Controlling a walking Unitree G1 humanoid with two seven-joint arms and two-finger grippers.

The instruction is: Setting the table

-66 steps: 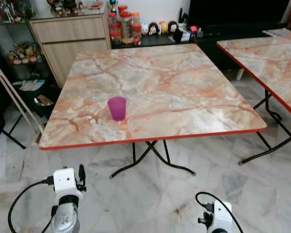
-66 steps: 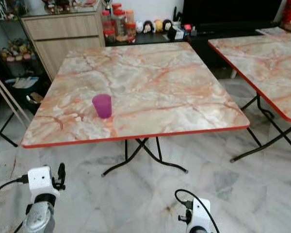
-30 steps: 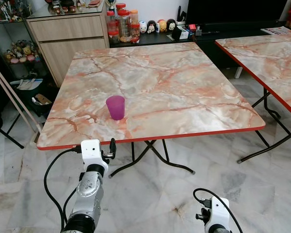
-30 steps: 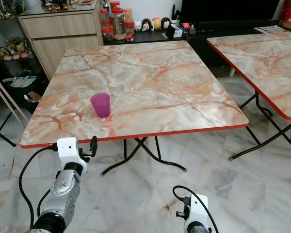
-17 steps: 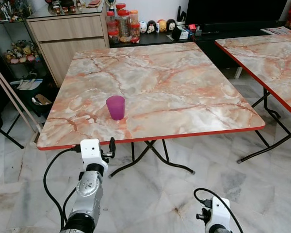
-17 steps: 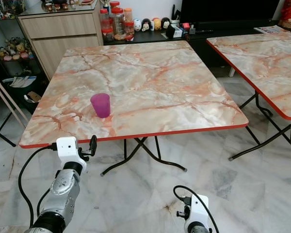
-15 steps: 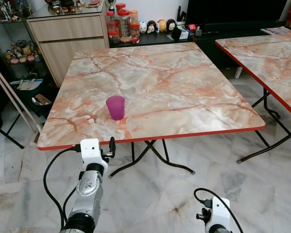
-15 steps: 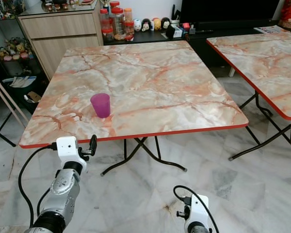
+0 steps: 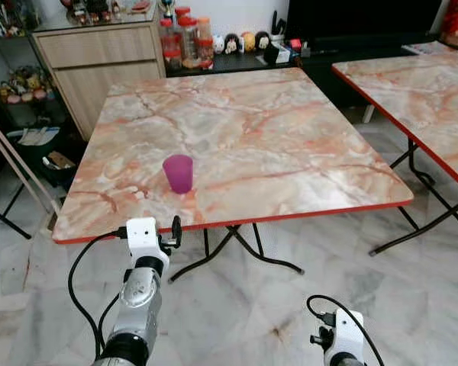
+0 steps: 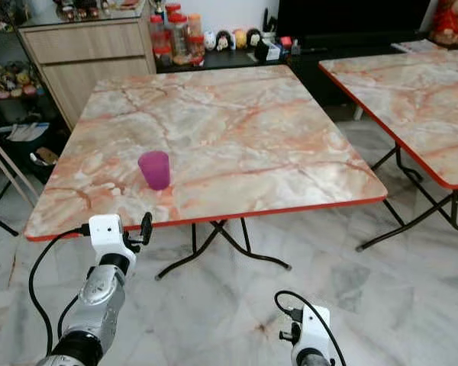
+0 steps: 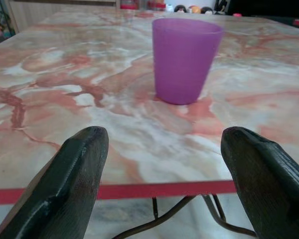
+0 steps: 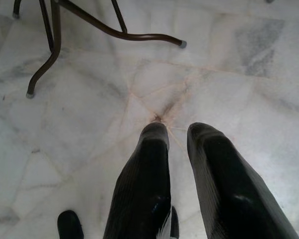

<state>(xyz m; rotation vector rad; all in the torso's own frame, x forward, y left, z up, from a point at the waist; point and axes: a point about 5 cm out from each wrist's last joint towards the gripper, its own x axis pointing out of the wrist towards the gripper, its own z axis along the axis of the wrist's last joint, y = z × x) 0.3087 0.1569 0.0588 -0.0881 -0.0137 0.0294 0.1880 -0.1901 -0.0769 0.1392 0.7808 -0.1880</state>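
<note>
Left wrist view: the left gripper (image 11: 162, 164) is spread wide, short of the table (image 9: 290, 145) edge, the purple cup (image 11: 186, 59) upright just beyond. Reaching low could knock the edge. The right gripper (image 12: 177, 144), nearly closed and empty, hangs idle.

cup (image 9: 178, 173) on table (image 9: 290, 145), near its front-left edge

No legible text, label, brand, number or sign is recorded. The purple cup (image 11: 187, 59) is plain and unmarked. The marble-patterned table (image 9: 290, 145) carries no lettering. Jars (image 9: 185, 40) and small items on the far cabinet and shelf are too small and blurred for any print to be read. The white wrist housings are seen without readable marking.
</note>
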